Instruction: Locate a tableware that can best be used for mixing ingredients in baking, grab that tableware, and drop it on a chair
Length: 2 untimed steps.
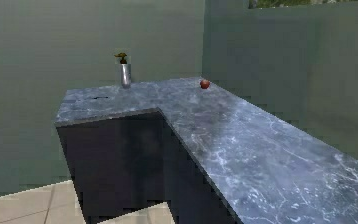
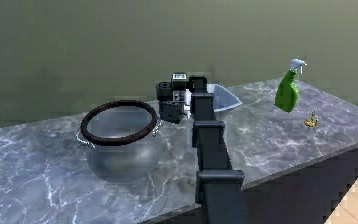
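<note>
Two vessels stand on the grey marbled countertop (image 2: 47,172) in the arm side view: a large metal pot (image 2: 119,138) with a dark rim toward the left, and a pale blue-grey bowl (image 2: 227,98) farther back near the middle, partly hidden by the arm (image 2: 212,165). The gripper (image 2: 169,108) sits between pot and bowl, close to the bowl's left edge; whether it holds anything cannot be told. Toward the right stands a green spray bottle (image 2: 289,88), with a small golden object (image 2: 310,122) just beside it. In the forward view an L-shaped counter (image 1: 272,150) on dark cabinets (image 1: 112,165) carries a small vase with a plant (image 1: 124,72) and a small red round thing (image 1: 204,85).
</note>
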### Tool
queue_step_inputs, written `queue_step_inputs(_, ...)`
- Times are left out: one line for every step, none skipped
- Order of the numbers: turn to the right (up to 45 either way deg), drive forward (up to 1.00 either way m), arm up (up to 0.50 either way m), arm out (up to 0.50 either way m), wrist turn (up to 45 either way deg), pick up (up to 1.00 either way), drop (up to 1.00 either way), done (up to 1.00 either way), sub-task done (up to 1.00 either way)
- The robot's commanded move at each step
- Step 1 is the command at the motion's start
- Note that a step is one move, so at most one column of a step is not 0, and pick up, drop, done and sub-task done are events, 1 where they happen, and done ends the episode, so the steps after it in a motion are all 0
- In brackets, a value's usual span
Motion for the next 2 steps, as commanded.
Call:
queue_step_inputs(0.0,0.00,0.00,0.00,0.0,1.00,0.00,0.00,0.00)
queue_step_inputs(0.0,0.00,0.06,0.00,0.0,0.00,0.00,0.00,0.00)
